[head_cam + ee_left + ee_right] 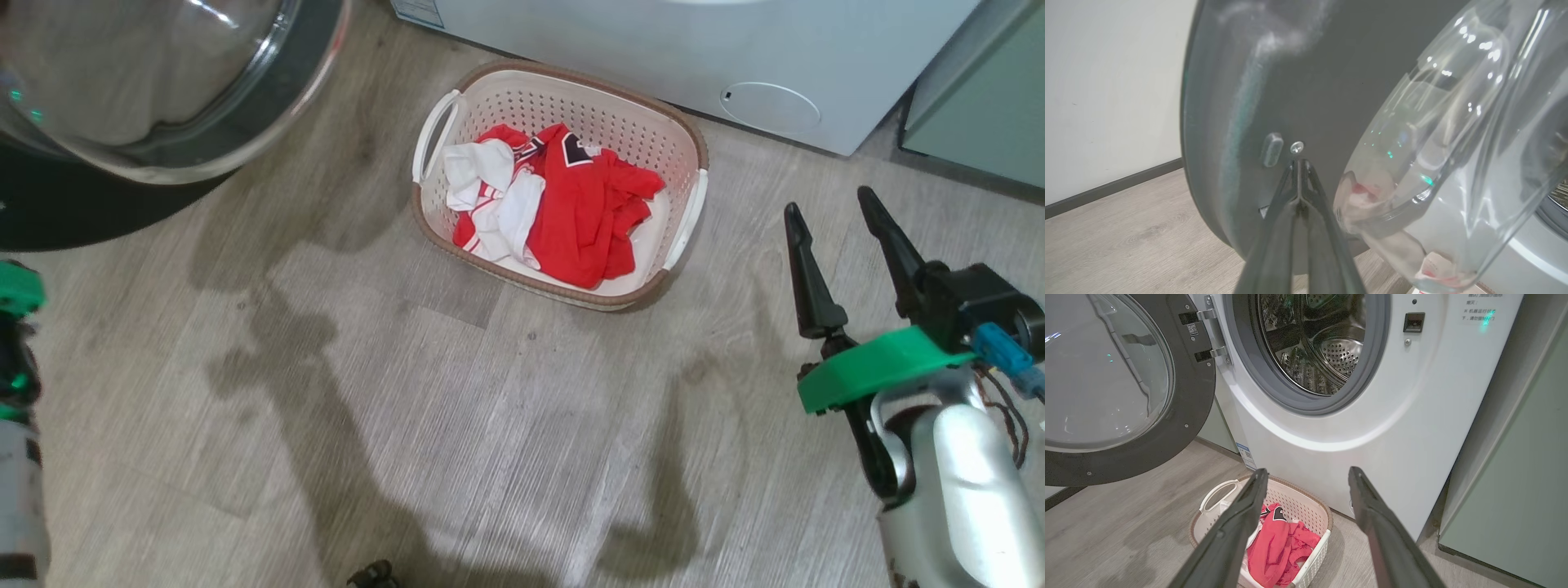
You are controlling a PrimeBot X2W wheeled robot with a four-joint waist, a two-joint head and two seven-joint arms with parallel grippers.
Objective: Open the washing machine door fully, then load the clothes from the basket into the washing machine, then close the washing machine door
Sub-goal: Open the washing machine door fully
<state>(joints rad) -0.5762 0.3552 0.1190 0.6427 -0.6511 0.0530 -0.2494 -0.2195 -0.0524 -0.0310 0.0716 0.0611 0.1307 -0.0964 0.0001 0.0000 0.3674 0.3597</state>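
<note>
grey wood-look floor w/ soft shadows across it. washing machine stands at the top of the head view, white front w/ a round service flap low down; pale green cabinet just beside it on the right. washing machine door is swung open to the left, hung on its hinge at the edge of the drum mouth, glass bowl bulging from the black rim. drum is open to view, steel inside, grey gasket round it. basket sits on the floor right in front of the machine, near the flap, apart from the door. clothes lie bunched inside it, red w/ white parts toward the left, all within the rim.

right gripper hangs to the right of the basket, apart from it, jaws spread wide, nothing btw them; in its wrist view the fingers frame the basket below and the machine front. left gripper has its jaws pressed together, nothing held, tips right up at the door's dark inner rim, just under a small screw and beside a grey nub; can't tell if the tips touch the rim. white wall & dark skirting behind the door.
</note>
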